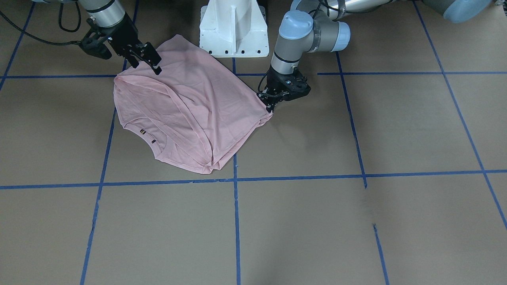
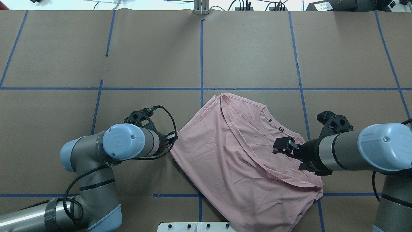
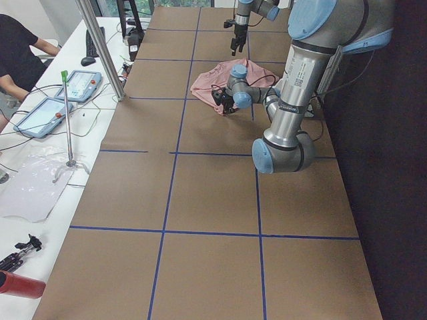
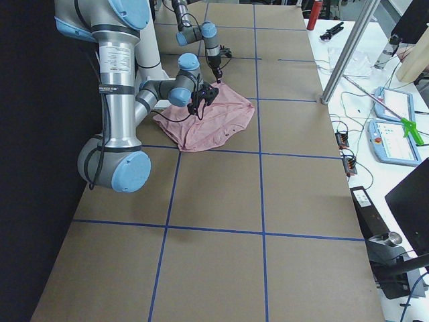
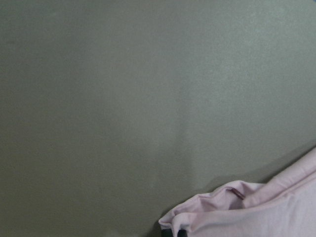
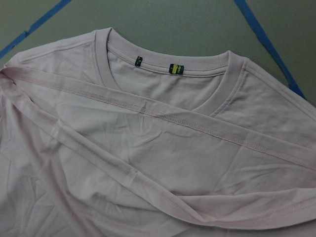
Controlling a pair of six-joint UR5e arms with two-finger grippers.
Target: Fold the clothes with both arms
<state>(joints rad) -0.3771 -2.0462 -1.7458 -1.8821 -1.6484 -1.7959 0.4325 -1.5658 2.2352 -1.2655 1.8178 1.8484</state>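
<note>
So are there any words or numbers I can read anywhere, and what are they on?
Nothing can be read for sure.
Two little tags on the T-shirt: too small to read.
Printing on the right arm: blurred.
White label on a dark box, top of the overhead view: too small.

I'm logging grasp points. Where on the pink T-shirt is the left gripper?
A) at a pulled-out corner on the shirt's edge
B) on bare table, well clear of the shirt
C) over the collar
A: the left gripper meets a pointed corner at the edge of the T-shirt, and the collar lies at the shirt's opposite side.
</note>
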